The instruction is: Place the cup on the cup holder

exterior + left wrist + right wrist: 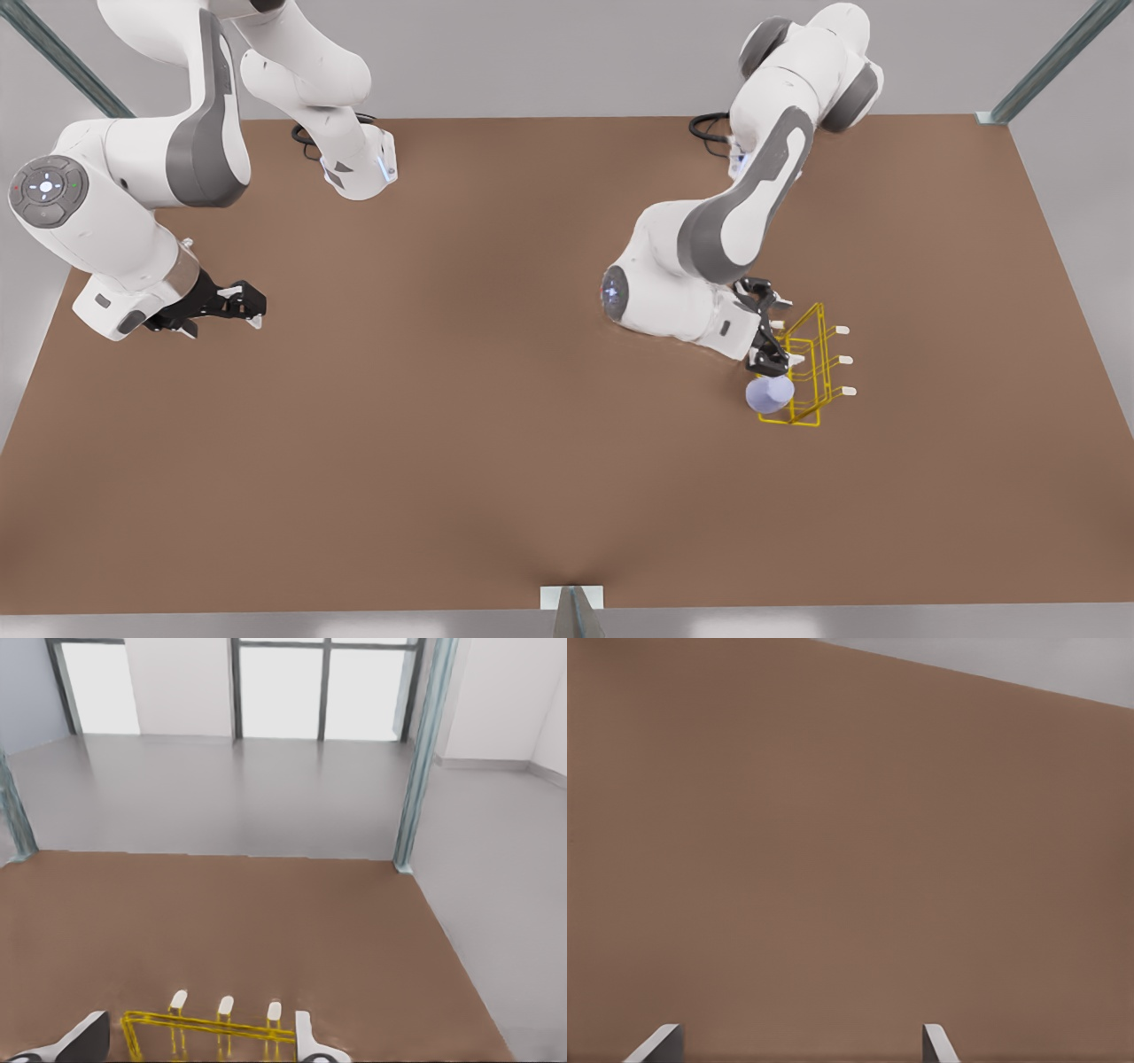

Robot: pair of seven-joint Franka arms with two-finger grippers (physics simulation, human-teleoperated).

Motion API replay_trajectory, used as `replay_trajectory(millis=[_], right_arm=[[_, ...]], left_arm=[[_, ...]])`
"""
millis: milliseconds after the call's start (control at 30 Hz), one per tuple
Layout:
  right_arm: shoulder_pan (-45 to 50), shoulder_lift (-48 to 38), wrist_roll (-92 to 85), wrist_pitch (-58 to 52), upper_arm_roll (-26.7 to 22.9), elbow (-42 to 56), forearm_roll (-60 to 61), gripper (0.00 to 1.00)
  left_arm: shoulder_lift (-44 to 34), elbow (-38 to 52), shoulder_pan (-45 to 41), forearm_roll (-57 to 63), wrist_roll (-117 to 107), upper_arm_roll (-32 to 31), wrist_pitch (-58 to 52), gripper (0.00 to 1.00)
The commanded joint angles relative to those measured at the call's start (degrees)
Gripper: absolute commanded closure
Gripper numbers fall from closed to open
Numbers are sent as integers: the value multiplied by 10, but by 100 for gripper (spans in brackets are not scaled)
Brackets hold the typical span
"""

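Note:
The lavender-blue cup [769, 393] sits against the near-left side of the yellow wire cup holder [811, 368] at the front view's right; whether a peg carries it I cannot tell. My left gripper [772, 335] hovers just behind the cup at the holder's left side, open and holding nothing. In the left wrist view its fingertips [305, 1038] stand wide apart around the cup holder [208, 1028], whose white-tipped pegs point away from the camera. My right gripper [252, 306] waits open above bare table at the front view's left, and its fingertips [658, 1043] frame only brown tabletop.
The brown table [496, 425] stretches wide between the two arms. Grey frame posts [1050, 62] rise at the table's far corners. The left arm's wrist [673, 292] hangs low just left of the holder.

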Motion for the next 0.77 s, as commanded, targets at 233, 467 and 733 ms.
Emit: replay_trajectory(millis=[233,467,733], right_arm=[[1,-1,1,0,17,3,0,0],[1,-1,1,1,17,2,0,0],[-9,0,-1,1,16,3,-1,0]], left_arm=[[-255,-291,267,-429,1154,-4,281,0],[-159,-177,256,-443,1100,-20,222,0],[-159,-177,257,-443,1102,-20,215,0]])
